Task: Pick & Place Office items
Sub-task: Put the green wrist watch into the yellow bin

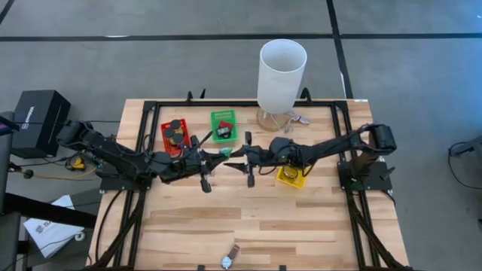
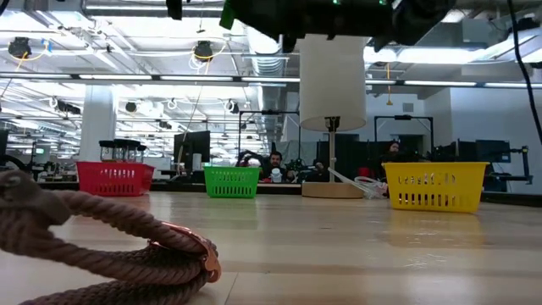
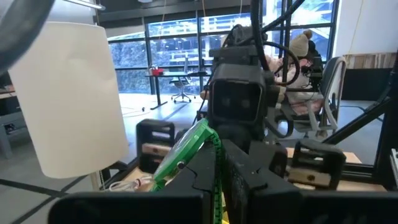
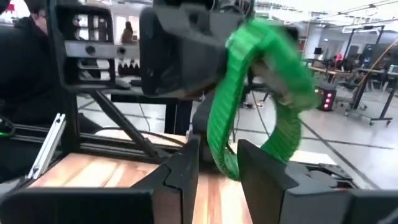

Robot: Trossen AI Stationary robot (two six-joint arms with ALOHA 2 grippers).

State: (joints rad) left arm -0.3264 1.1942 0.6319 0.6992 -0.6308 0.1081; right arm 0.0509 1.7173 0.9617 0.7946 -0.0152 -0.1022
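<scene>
Handover, frame centre | green tape roll (image 4: 261, 93) on edge btwn both tips | left gripper (image 1: 223, 153) clamps it | right gripper (image 1: 235, 163) part open round rim (not yet a shared hold)

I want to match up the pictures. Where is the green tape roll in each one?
High view: the green tape roll sits mid-table, between the two claws' tips.
Low view: only a green sliver shows at the top edge, probably the roll.
Left wrist view: tilted, in front of the other arm's claw.
Right wrist view: large, centre, between the dark fingers.
Shared landmark: the tall white cylinder, seen in all but the right wrist view.
</scene>
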